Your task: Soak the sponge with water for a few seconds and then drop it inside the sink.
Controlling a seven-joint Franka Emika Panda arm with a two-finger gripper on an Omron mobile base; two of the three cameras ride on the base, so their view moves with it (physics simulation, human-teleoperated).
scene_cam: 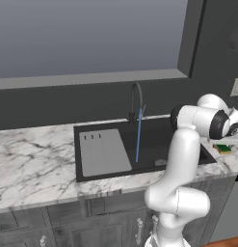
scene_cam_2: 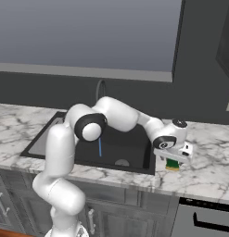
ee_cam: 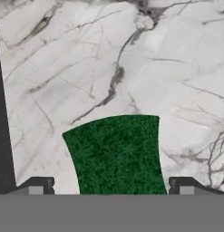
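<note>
The step in hand is the pick-up of the sponge (ee_cam: 117, 154); soaking and release are not yet begun. The sponge lies flat on the marble counter (ee_cam: 131, 68) just to the right of the sink (scene_cam: 149, 140), green layer upward, its yellow body visible in the right base view. The gripper (ee_cam: 111, 186) hangs directly above it with its jaws spread wide, one fingertip on each side of the green top and neither visibly touching it; nothing is held. The water (scene_cam: 138, 135) already runs as a thin blue stream from the faucet (scene_cam: 136, 99) into the black basin, well apart from the sponge. The next move probably calls for a short straight descent until the fingers bracket the sponge's sides, then closure. The block looks soft, so a moderate squeeze should suffice. After that, judging by the layout, a lift and a leftward carry over the sink edge to the stream are required.
</note>
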